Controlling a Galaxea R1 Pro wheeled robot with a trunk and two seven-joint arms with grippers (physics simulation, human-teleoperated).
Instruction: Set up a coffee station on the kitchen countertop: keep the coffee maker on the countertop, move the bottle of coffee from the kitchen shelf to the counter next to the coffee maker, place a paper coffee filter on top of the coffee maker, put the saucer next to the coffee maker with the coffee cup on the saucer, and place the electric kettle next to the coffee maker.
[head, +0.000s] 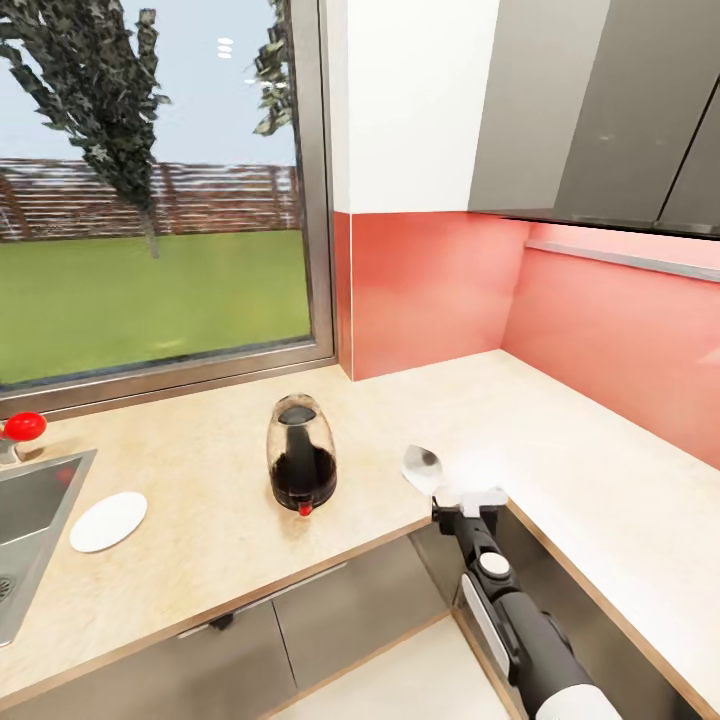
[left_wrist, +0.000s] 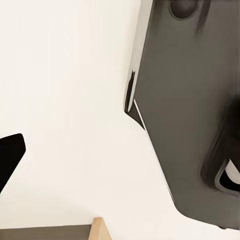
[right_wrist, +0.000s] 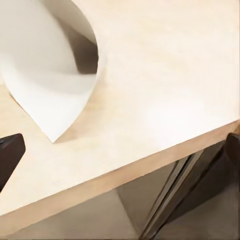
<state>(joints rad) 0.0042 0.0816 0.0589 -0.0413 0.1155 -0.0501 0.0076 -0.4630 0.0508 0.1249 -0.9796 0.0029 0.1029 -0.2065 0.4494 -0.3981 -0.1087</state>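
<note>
I'm facing the corner of the kitchen countertop (head: 220, 470), a light tan speckled surface running under a big window (head: 150, 190) and turning along a salmon-pink backsplash (head: 430, 290), grey wall cabinets (head: 600, 100) hanging above. The electric kettle (head: 301, 467) is standing upright mid-surface, red switch toward me. The saucer (head: 108, 521) is lying flat nearer the sink (head: 30, 540), well apart from the kettle, and a red-knobbed tap (head: 22, 428) is sitting by the sink's corner. My right arm is reaching up at the surface's inner corner edge, right claw (head: 470, 497) empty and just short of the paper coffee filter (head: 422, 468), which is lying on the countertop, in from the front edge; the right wrist view is showing the white cone (right_wrist: 50, 85) resting on the tan top, fingers wide open, not touching it. My left claw (left_wrist: 10, 155) is pointing at pale floor beside my dark base; can't tell whether its fingers are apart or together.
</note>
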